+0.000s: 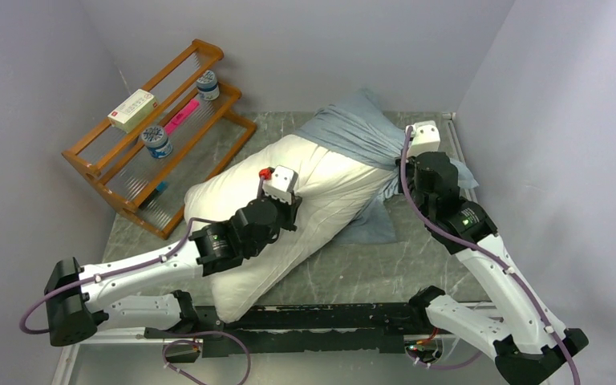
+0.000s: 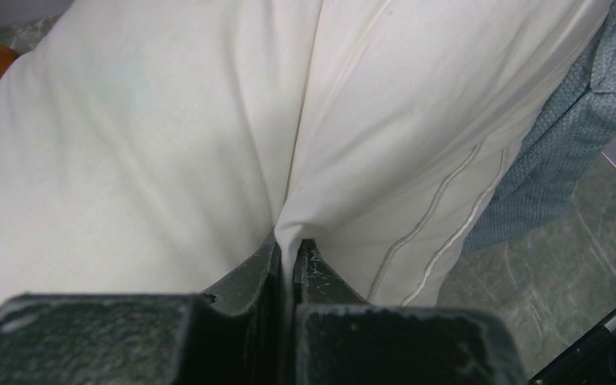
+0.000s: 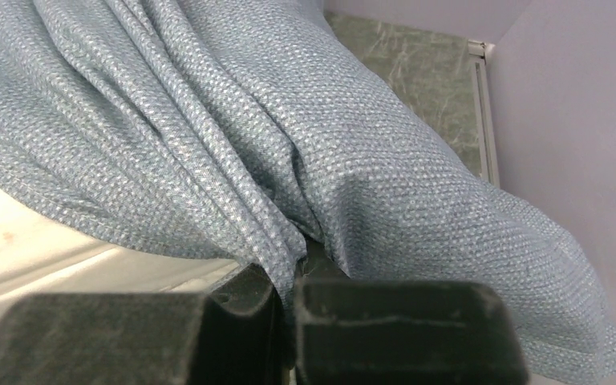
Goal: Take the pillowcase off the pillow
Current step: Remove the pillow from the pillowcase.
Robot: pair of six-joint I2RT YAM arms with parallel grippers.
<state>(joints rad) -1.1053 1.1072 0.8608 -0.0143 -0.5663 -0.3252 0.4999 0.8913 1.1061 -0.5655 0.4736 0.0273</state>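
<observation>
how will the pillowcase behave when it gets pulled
Probably floppy: the pillowcase gathers in deep folds at the right gripper, shut on it. Likely light, being thin woven cloth. It may cling to the pillow, whose far end it covers, so the left gripper pinching the pillow should help.

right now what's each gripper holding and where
Left gripper pinches a fold of the pillow; right gripper pinches gathered folds of the pillowcase.
</observation>
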